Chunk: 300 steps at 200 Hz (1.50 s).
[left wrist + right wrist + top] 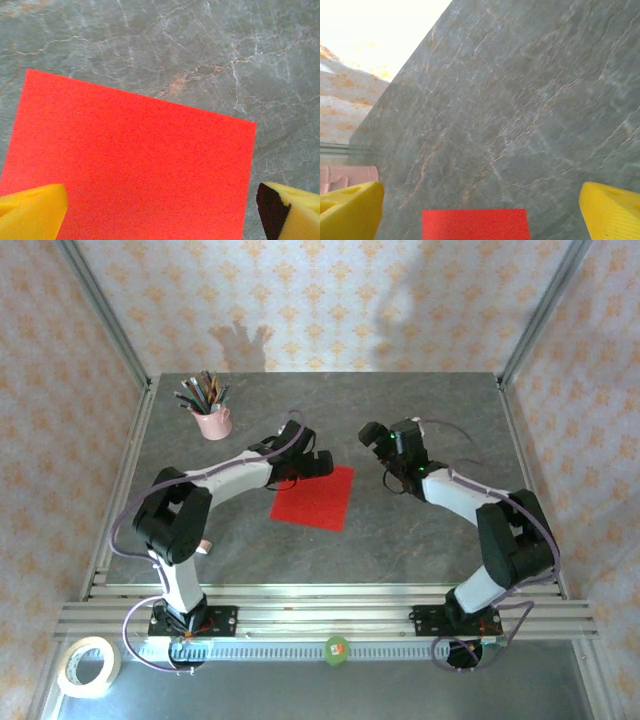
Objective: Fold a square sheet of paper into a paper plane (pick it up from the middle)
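The square sheet of paper [318, 500] is bright red and lies flat, without creases, in the middle of the grey table; no paper plane is in view. My left gripper [313, 464] hovers at the sheet's far left corner. In the left wrist view the left gripper [162, 207] is open, its yellow fingertips [35, 207] spread over the red sheet [135, 165] with nothing between them. My right gripper [376, 436] sits off the sheet's far right corner. In the right wrist view the right gripper [480, 205] is open and empty, with an edge of the sheet [475, 225] at the bottom.
A pink cup [212, 422] holding several pens stands at the back left. A roll of tape [88, 665] lies off the table's near left corner. Metal frame posts rise at the back corners, and bare marble-patterned table [420, 530] surrounds the sheet.
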Available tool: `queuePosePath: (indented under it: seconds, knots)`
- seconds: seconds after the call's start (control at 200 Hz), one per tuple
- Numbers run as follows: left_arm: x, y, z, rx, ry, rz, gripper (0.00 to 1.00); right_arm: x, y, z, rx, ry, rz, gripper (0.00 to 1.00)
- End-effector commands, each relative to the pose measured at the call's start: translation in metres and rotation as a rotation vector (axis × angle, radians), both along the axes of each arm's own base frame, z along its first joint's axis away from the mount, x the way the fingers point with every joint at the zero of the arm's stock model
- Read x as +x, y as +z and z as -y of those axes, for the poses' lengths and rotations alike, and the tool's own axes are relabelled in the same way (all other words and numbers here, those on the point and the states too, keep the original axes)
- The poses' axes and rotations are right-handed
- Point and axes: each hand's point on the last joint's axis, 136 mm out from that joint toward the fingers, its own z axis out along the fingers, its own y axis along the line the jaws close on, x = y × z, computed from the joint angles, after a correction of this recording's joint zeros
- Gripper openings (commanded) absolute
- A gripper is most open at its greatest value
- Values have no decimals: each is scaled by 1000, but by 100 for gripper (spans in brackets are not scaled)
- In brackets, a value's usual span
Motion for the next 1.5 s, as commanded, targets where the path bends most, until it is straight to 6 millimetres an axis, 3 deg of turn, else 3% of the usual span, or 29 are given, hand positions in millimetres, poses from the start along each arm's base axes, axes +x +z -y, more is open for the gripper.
queuePosePath:
  seconds: [0.0, 0.125, 0.28, 0.586, 0.741, 0.851, 1.011, 1.311, 1.496]
  knots:
    - [-11, -19, 3, 121, -55, -63, 99, 0, 11, 11, -148, 58, 63, 99]
    - [-17, -29, 19, 184, -116, -104, 99, 1, 6, 26, -241, 58, 60, 99]
    - [-21, -38, 25, 298, -158, -145, 99, 4, -7, 43, -255, 40, 23, 99]
    - [-25, -48, 36, 367, -162, -168, 97, 6, -23, 52, -231, 23, -21, 99]
    - [-24, -47, 32, 405, -176, -162, 96, 4, -26, 51, -223, 29, -28, 100]
    - [-19, -39, 18, 476, -171, -148, 96, 3, -30, 51, -220, 29, -36, 99]
    - [-16, -34, 12, 436, -167, -153, 97, 0, -34, 52, -215, 26, -45, 99]
    - [-24, -62, 19, 394, -207, -217, 97, -2, -38, 54, -229, 21, -57, 99]
    - [-31, -78, 11, 428, -220, -252, 96, -3, -42, 55, -237, 23, -67, 99]
